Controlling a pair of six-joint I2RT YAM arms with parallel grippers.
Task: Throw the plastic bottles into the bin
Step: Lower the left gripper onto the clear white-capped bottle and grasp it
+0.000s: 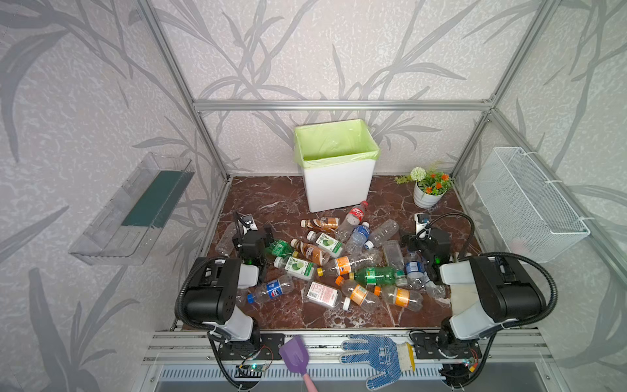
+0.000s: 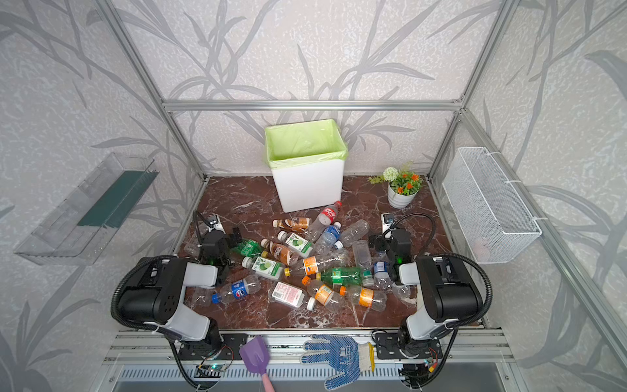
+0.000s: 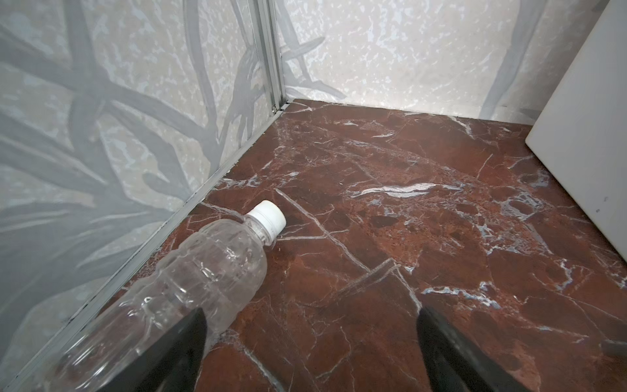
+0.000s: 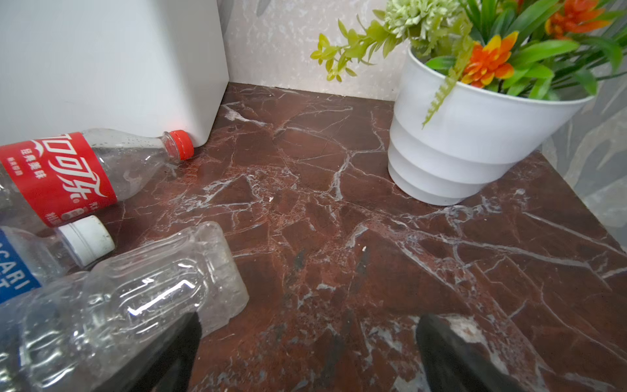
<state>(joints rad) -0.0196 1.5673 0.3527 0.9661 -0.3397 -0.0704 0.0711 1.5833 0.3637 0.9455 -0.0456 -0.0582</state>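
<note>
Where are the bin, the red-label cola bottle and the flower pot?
bin [image 1: 339,190]: in a top view, white front wall.
red-label cola bottle [image 4: 57,176]: right wrist view, red label.
flower pot [image 4: 468,146]: right wrist view, white side.

The left arm [image 1: 210,292] and right arm [image 1: 502,288] sit folded, elbows back, wrists pointing forward and down. The left gripper [image 3: 312,325] has its jaws spread wide, holding nothing. The right gripper [image 4: 310,327] is equally wide apart and empty.
</note>
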